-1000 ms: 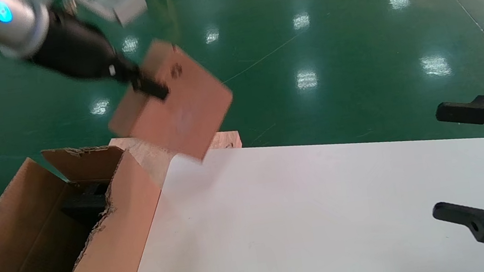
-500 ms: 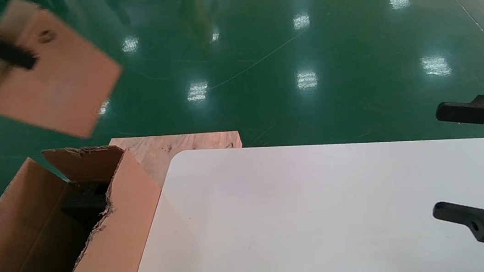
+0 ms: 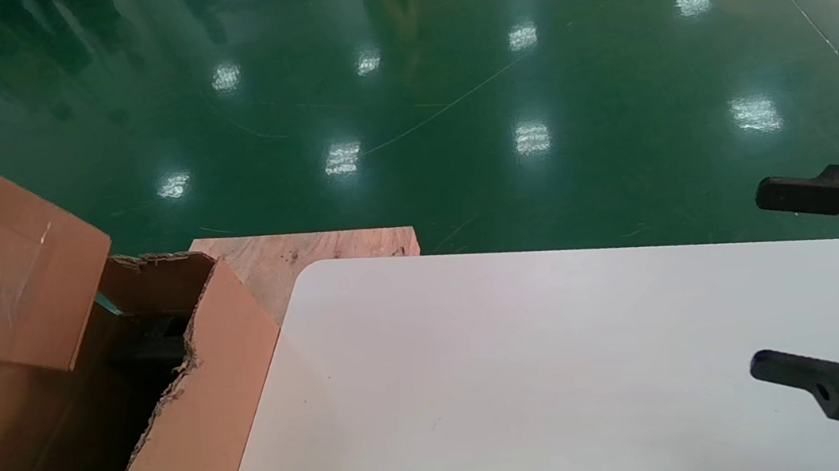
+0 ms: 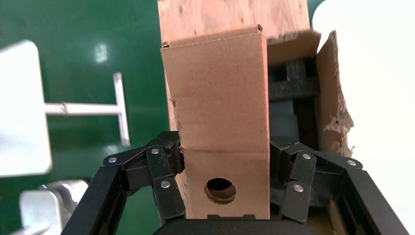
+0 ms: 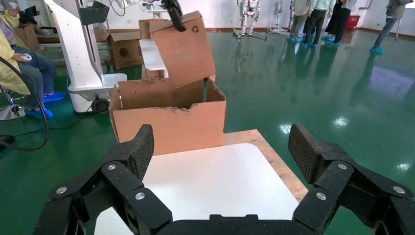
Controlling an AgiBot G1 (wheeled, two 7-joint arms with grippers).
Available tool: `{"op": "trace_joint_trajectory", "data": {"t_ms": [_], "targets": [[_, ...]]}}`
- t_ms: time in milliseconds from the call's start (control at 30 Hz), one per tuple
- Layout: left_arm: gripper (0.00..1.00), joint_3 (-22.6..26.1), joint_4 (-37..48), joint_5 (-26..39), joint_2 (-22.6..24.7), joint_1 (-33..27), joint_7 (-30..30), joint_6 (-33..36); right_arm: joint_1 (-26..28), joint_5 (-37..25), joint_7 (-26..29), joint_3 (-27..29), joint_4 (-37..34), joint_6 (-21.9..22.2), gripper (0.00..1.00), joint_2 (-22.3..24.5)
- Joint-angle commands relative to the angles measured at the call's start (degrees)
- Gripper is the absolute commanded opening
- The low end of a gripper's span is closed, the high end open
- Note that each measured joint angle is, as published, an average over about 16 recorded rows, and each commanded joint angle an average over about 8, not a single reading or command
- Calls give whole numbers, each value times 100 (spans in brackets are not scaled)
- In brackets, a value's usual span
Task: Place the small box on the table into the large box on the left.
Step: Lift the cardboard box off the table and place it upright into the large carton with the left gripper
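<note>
The small box (image 3: 7, 270), pinkish-tan with a black recycling symbol, hangs tilted over the far left part of the large box (image 3: 194, 423). My left gripper (image 4: 225, 147) is shut on it, its jaws pressing both broad sides near the round hole. In the left wrist view the small box (image 4: 218, 98) covers much of the large box's (image 4: 333, 98) dark inside. My right gripper (image 3: 761, 280) hangs open and empty over the right side of the white table (image 3: 522, 351). From the right wrist, the small box (image 5: 183, 49) is above the large box (image 5: 166, 127).
A light-brown wooden board (image 3: 309, 249) juts out behind the table's far left corner. The large box has ragged, torn flap edges and dark foam inside. Green floor surrounds the table. A white machine base (image 5: 83, 49) and people stand farther off.
My left gripper has carried the small box leftward and up, from above the table's far corner to over the large box. The right arm has not moved.
</note>
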Motion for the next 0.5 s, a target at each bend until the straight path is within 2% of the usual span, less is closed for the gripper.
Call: {"op": "trace_joint_trajectory", "data": {"t_ms": [33, 300, 500], "targets": [[0, 179, -40, -50, -101, -23, -135, -22, 0, 0, 0, 0, 0, 0, 100, 0], [0, 472, 295, -295, -400, 411, -148, -254, 0, 0, 0, 0, 0, 0, 100, 0], [0, 602, 745, -512, -456, 924, 44, -580, 0, 0, 0, 0, 0, 0, 100, 0]]}}
